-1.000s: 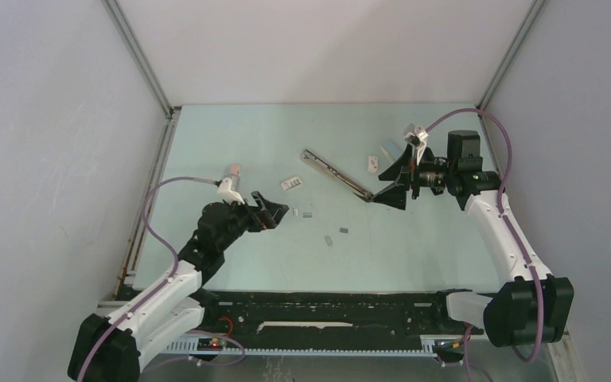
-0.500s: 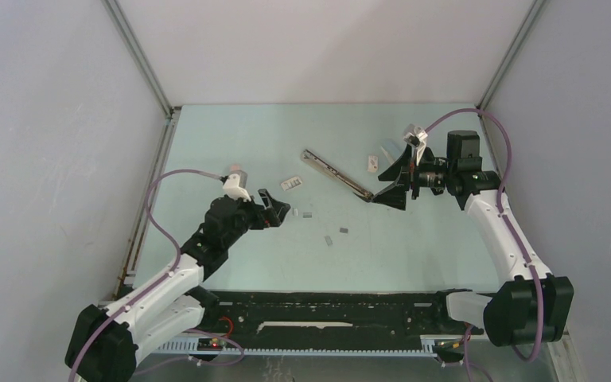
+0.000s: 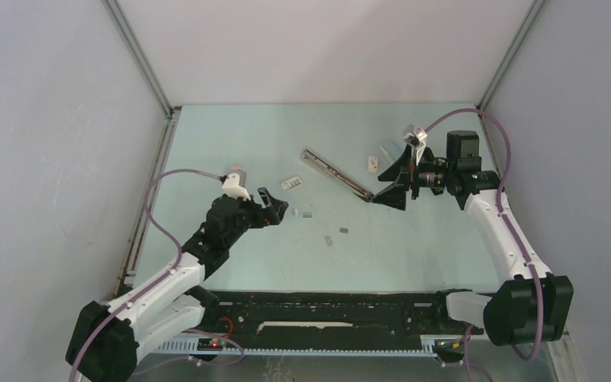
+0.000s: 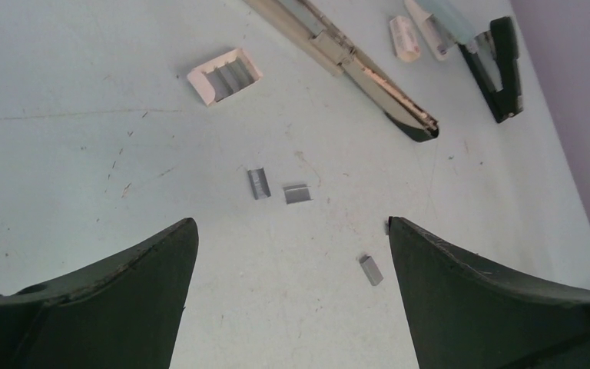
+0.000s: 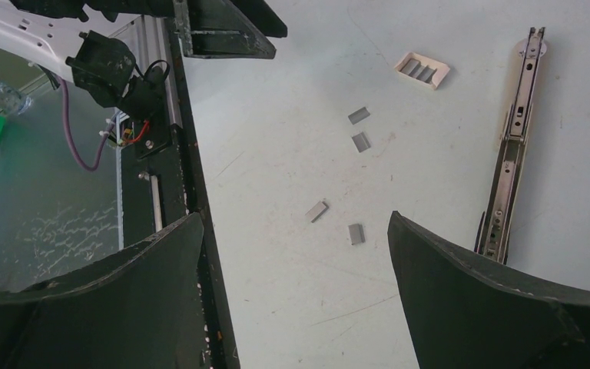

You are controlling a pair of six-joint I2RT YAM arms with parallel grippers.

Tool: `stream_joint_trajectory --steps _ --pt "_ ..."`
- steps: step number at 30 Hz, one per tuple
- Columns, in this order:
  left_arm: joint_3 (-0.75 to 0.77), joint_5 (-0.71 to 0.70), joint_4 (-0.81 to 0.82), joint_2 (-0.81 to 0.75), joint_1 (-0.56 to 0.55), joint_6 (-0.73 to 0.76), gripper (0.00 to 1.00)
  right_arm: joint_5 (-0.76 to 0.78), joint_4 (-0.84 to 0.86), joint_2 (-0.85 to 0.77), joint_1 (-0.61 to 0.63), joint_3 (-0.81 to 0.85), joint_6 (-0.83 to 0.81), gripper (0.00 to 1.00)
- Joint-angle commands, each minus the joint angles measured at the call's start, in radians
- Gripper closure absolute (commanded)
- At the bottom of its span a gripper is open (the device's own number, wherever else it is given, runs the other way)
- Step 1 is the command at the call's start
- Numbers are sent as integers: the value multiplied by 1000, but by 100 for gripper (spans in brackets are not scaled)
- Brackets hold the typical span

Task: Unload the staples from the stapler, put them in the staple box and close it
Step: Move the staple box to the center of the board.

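- While the overhead view shows left gripper and right gripper both spread wide, holding nothing, the staples there are mere grey specks at centre frame
- Left wrist view resolves them as short strips lying below the opened stapler
- Right wrist view cuts that stapler's lower end behind a finger; its channel's contents are unreadable

Bare table around staples; long stapler rail beyond.
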Motion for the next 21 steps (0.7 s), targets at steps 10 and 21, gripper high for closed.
stream_joint_trajectory --steps 10,21 --pt "214 -28 -43 238 -4 92 2 -13 -2 3 8 -1 -23 0" --pt "313 18 -50 406 25 154 4 -11 -8 11 7 -1 -33 0"
